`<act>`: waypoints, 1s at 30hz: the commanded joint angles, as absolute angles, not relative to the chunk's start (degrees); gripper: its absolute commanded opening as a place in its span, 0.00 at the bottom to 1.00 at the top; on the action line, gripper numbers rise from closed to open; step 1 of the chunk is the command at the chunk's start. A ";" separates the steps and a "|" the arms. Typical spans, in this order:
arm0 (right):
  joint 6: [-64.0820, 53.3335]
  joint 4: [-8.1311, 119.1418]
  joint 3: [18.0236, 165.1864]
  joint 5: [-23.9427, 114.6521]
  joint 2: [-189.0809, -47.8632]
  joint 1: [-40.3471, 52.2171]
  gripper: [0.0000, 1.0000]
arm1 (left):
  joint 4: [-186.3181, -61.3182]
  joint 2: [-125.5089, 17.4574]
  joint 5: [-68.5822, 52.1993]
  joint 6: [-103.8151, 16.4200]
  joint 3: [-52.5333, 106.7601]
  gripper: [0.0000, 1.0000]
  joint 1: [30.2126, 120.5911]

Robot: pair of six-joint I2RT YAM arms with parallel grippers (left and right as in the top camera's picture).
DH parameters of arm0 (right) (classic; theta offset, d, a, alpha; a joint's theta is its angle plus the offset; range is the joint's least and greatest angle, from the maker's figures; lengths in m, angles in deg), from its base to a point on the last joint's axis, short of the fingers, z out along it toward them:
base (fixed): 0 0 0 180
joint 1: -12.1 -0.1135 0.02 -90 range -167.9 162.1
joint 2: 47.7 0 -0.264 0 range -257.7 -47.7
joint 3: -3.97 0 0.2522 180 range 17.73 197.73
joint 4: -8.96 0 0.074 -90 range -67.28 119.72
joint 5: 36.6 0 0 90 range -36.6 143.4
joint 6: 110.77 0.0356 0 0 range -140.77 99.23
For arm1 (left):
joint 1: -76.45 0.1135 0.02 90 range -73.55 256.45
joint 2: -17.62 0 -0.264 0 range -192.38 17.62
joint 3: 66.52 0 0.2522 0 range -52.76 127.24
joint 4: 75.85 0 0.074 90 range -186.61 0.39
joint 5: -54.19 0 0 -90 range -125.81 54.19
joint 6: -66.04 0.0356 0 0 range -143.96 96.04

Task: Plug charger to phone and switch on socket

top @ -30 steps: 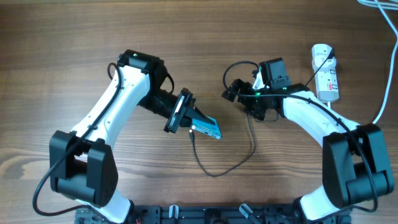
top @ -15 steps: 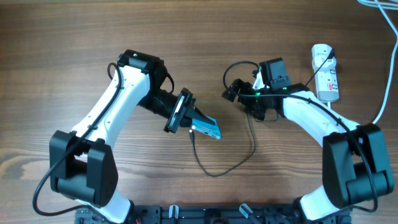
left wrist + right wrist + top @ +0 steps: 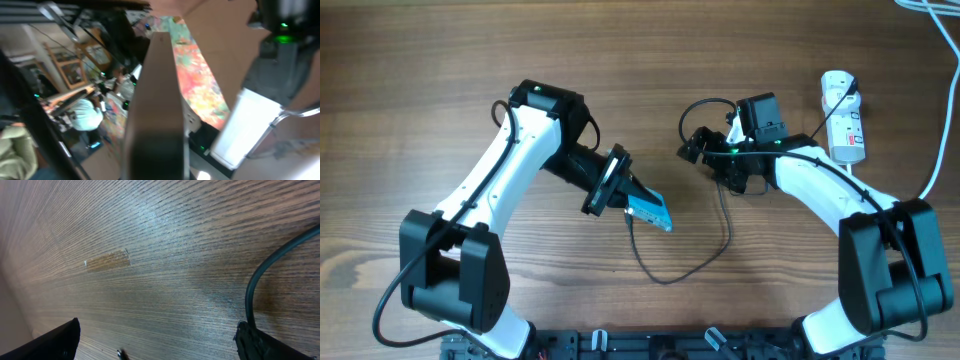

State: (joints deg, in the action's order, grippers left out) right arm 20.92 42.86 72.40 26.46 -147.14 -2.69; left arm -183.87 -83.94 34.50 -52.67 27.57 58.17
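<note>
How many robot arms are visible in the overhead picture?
2. The left arm reaches from the lower left toward the centre and holds the phone. The right arm reaches from the lower right toward the centre, beside the socket.

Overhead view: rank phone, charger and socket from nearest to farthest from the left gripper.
1. phone: held in the left gripper itself, mid-scene.
2. charger: one end lies on the table under the raised phone, and the cable loops below it.
3. socket: far right, clearly farthest.
</note>
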 commanded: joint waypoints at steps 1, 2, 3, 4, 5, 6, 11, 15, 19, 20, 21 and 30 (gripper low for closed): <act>19.91 42.71 72.43 27.07 -147.25 -2.71 0.99 | -180.70 -82.67 25.18 -53.17 27.81 0.04 57.91; 19.91 42.71 72.43 27.07 -147.25 -2.71 1.00 | -179.32 -82.67 22.65 -53.17 27.81 0.04 57.91; 19.89 42.71 72.43 27.07 -147.25 -2.71 1.00 | -177.29 -82.67 19.28 -53.17 27.81 0.04 57.91; 19.94 42.71 72.43 27.07 -147.25 -2.71 0.99 | -173.64 -82.67 13.43 -53.17 27.81 0.04 57.91; 19.91 42.69 72.43 27.07 -147.25 -2.71 1.00 | -171.50 -82.67 9.75 -53.17 27.81 0.04 57.91; 19.91 42.71 72.43 27.07 -147.25 -2.71 1.00 | -168.64 -82.67 4.55 -53.17 27.81 0.04 57.91; 19.91 42.71 72.43 27.07 -147.25 -2.71 1.00 | -157.58 -82.67 -13.44 -51.84 27.81 0.04 57.93; 19.91 42.71 72.43 27.07 -147.25 -2.71 1.00 | -145.40 -82.67 -13.44 -50.96 27.81 0.04 58.04; 19.91 42.69 72.43 27.07 -147.25 -2.71 1.00 | -138.10 -82.67 -12.91 -51.69 27.81 0.04 58.60; 19.91 42.71 72.43 27.07 -147.25 -2.71 1.00 | -137.31 -82.69 -12.91 -51.69 27.79 0.04 58.71; 19.94 42.71 72.43 27.07 -147.25 -2.71 1.00 | -136.86 -82.69 -12.91 -51.66 27.79 0.04 58.71; 19.91 42.69 72.43 27.07 -147.25 -2.71 1.00 | -131.79 -86.32 -12.65 -51.38 27.79 0.04 61.01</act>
State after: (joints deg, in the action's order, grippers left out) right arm 20.92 42.86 72.40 26.48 -147.14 -2.69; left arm -132.53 -84.11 -12.85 -52.12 27.42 59.24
